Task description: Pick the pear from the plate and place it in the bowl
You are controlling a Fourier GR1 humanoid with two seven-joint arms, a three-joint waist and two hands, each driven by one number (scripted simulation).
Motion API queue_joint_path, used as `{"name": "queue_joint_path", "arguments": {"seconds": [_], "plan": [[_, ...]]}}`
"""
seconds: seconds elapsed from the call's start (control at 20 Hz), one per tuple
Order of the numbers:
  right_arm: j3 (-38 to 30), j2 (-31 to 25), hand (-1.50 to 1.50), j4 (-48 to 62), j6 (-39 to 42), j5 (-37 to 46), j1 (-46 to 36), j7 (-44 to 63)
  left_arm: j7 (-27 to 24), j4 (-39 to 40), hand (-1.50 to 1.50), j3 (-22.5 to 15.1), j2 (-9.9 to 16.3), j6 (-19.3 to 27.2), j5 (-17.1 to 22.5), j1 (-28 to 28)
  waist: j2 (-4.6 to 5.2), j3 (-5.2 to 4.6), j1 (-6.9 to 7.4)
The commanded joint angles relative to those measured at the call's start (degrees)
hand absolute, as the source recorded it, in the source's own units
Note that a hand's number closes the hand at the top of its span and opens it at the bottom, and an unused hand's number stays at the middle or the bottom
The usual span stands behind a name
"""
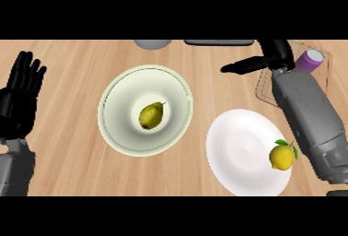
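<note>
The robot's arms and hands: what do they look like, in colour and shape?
Both forearms, left and right, are grey, boxy shells with rounded edges. Each ends in a glossy black hand, left and right, with slim black fingers. No cables or markings show.

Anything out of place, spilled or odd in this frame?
Nothing spilled or damaged. The pear lies in the bowl, a lemon sits near the white plate's right rim, and the right hand hangs beyond both, holding nothing.
</note>
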Motion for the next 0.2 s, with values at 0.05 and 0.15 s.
{"name": "queue_joint_path", "arguments": {"seconds": [0.05, 0.15], "plan": [[-4.40, -5.74, -1.50, 11.07, 6.71, -1.07, -0.61, -10.29, 1.90, -1.42, 0.00, -1.23, -0.79, 1.20, -0.72, -1.67, 0.30, 0.04, 0.72], [-5.20, -8.67, -1.50, 12.11, 10.94, -1.63, -1.38, -9.85, 1.15, -0.48, 0.00, -0.05, 0.45, -0.09, -0.15, -0.72, 0.10, 0.01, 0.31]]}}
